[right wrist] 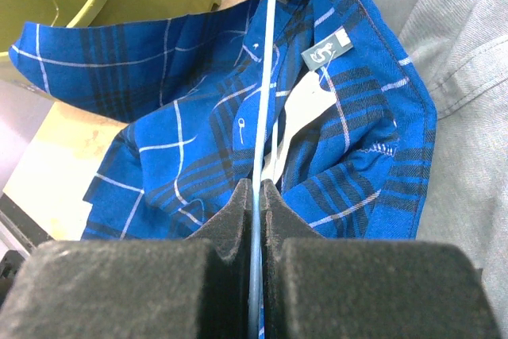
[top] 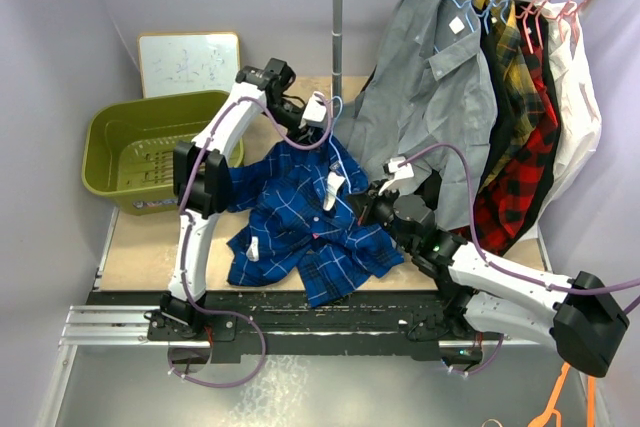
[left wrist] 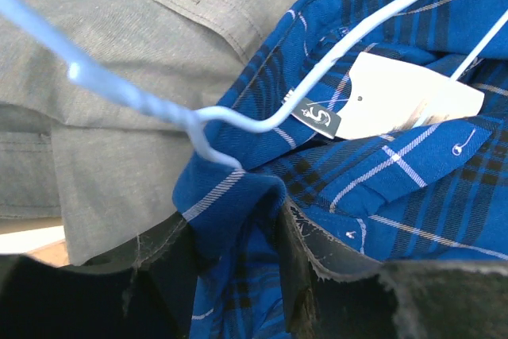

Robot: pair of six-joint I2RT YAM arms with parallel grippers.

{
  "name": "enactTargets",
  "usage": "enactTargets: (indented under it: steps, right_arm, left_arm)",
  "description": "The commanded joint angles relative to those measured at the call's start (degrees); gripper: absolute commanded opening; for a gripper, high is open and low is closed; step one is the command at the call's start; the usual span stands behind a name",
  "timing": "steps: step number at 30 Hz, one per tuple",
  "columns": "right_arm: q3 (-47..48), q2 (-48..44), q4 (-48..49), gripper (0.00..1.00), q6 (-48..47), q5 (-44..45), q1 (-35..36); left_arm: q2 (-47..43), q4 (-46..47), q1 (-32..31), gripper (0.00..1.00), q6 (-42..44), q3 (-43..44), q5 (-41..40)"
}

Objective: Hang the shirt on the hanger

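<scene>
The shirt [top: 300,217] is lying crumpled at table [top: 140,247] centre; soft, limp, light, prob. sagging wherever unsupported. R gripper [right wrist: 255,188] is pinching the thin, stiff hanger [right wrist: 265,77] wire, jaws fully closed. L gripper [left wrist: 234,252] is straddling collar-side fabric; clamped or not, cannot tell. Best hold: collar/shoulder seam.

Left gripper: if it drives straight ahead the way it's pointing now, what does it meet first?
The shirt: a fold near its collar lies between the fingers of the left gripper. Just beyond sits the hanger, at its twisted neck, then the grey shirt, though depth is hard to judge here.
</scene>
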Motion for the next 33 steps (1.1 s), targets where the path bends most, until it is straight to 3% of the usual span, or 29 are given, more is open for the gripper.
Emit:
enactTargets:
  steps: [1, 5, 6, 7, 8, 15, 20, 21, 23, 25, 28, 33]
  right_arm:
    - [0.5, -1.27, 5.08, 0.0, -1.4, 0.88, -0.24]
    - [0.37, -2.05, 4.83, 0.0, -1.5, 1.16, -0.24]
    - [0.35, -2.43, 4.62, 0.0, -1.52, 1.52, -0.24]
    - [0.28, -2.8, 4.38, 0.0, -1.54, 1.91, -0.24]
    - [0.24, -3.39, 4.04, 0.0, -1.61, 2.5, -0.24]
    - [2.09, -9.94, -1.67, 0.0, -4.08, 6.83, -0.23]
    - [6.09, -14.26, -5.44, 0.0, -8.54, 3.88, -0.24]
    - [7.3, -14.16, -6.48, 0.15, -9.67, 2.76, -0.24]
    - [10.35, -13.62, -9.52, 0.56, -10.82, 0.53, -0.2]
    - [12.45, -14.2, -10.77, 0.75, -11.96, -1.8, -0.23]
    - [13.1, -18.19, -11.33, 0.97, -12.71, -3.63, -0.21]
    - [9.63, -28.47, -14.69, 1.0, -11.4, -6.85, -0.22]
  left_arm:
    - [-8.05, 7.23, -2.27, 0.45, -4.42, -6.64, 6.4]
    - [-8.87, 7.68, -2.45, 0.38, -7.18, -6.58, 9.02]
    - [-9.0, 7.65, -2.41, 0.29, -7.58, -6.57, 9.38]
    - [-9.35, 7.42, -2.48, 0.1, -7.81, -6.62, 9.49]
    - [-9.79, 7.34, -2.58, 0.0, -7.91, -6.74, 9.17]
    - [-17.38, 7.28, -2.51, 0.0, -10.16, -8.17, 5.4]
    - [-22.35, 4.79, -2.81, 0.0, -14.93, -2.77, 1.93]
    - [-23.45, 3.5, -2.82, 0.0, -15.19, -1.98, 0.78]
    - [-26.22, 1.55, -2.8, 0.0, -15.79, -1.13, -1.93]
    - [-29.28, 0.19, -2.77, 0.0, -15.78, -1.96, -5.92]
    - [-33.98, 0.2, -2.76, 0.0, -17.07, -4.07, -10.94]
    - [-39.32, 1.34, -2.77, 0.0, -21.76, -3.63, -18.4]
